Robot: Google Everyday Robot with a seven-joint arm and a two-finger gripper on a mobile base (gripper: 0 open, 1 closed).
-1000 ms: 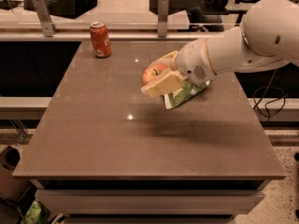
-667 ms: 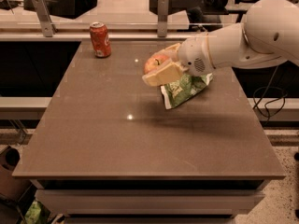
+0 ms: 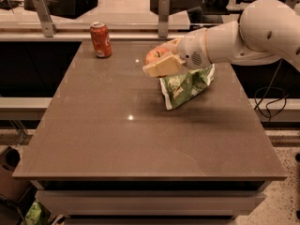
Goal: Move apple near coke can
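We see the gripper (image 3: 158,60) clamped on the apple (image 3: 152,55), held clear of the table (image 3: 117,139) over the bag (image 3: 185,86), free to carry toward the can (image 3: 101,40) at far left.

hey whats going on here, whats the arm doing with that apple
The robot arm's gripper has its fingers closed on the apple and appears to hold it just off the table, next to a green snack bag. The coke can stands upright near the far left corner, well apart from the apple, which has not yet been set down beside it.
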